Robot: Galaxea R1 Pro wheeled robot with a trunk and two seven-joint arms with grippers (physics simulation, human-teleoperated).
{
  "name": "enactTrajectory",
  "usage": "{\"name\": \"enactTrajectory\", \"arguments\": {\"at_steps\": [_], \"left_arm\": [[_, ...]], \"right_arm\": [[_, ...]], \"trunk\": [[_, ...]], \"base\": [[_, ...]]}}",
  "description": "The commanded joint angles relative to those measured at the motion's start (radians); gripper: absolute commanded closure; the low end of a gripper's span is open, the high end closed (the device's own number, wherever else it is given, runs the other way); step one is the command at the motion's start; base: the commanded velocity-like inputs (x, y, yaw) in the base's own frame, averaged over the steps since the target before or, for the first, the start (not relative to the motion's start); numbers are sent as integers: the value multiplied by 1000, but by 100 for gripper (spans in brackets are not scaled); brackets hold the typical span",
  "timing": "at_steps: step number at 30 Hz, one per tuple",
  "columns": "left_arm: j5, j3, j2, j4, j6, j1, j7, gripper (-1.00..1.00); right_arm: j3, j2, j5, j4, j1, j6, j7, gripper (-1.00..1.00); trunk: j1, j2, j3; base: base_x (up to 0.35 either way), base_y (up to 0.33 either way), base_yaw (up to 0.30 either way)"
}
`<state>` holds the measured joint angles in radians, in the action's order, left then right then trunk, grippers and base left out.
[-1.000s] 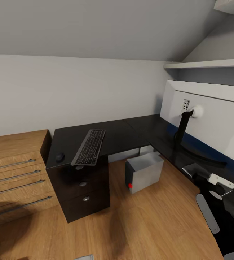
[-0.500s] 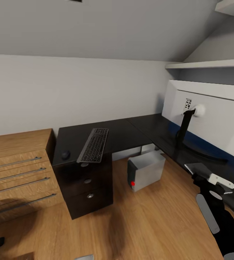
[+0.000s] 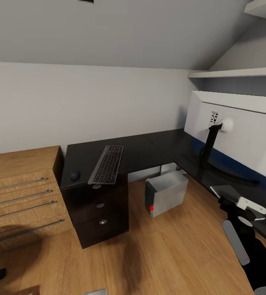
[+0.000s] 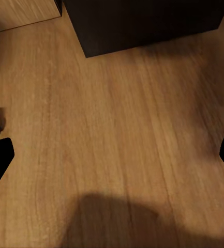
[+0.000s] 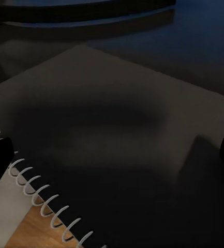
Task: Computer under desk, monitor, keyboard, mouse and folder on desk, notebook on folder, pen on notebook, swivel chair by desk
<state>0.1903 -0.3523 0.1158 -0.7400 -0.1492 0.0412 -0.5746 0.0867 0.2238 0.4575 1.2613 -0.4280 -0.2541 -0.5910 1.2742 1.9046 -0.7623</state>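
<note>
Right end effector (image 5: 112,155) spread wide above the notebook (image 5: 117,129) on the worktop (image 3: 149,151) beside the monitor (image 3: 231,135); thin, light, floppy: likely pinch the overhanging spiral edge.

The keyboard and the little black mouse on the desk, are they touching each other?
Apart. The head view shows bare black desk top between the mouse and the keyboard.

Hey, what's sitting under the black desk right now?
Under the desk, the grey computer stands on the wood floor, its red dot facing out, beside the black drawer unit. Whatever lies further back beneath the right-hand wing is hidden by the desktop.
</note>
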Motion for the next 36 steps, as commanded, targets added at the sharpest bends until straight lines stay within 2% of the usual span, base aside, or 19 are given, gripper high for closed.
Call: {"name": "enactTrajectory", "arguments": {"at_steps": [1,10,29,36], "left_arm": [[11,-5,-1,0,-6,1,-5,-100],[11,-6,1,-1,-7,1,-5,-100],[11,-7,1,-1,-6,1,-5,-100],[11,-7,1,-1,-6,1,-5,-100]], "right_arm": [[-1,0,18,-89,0,-4,-4,-100],[-1,0,17,-89,0,-4,-4,-100],[-1,1,15,-87,0,2,-8,-100],[-1,0,14,-86,0,5,-7,-100]], "trunk": [[0,0,-1],[0,0,-1],[-73,-133,58],[-73,-133,58]], "base": [[0,0,0],[0,0,0],[0,0,0],[0,0,0]]}}
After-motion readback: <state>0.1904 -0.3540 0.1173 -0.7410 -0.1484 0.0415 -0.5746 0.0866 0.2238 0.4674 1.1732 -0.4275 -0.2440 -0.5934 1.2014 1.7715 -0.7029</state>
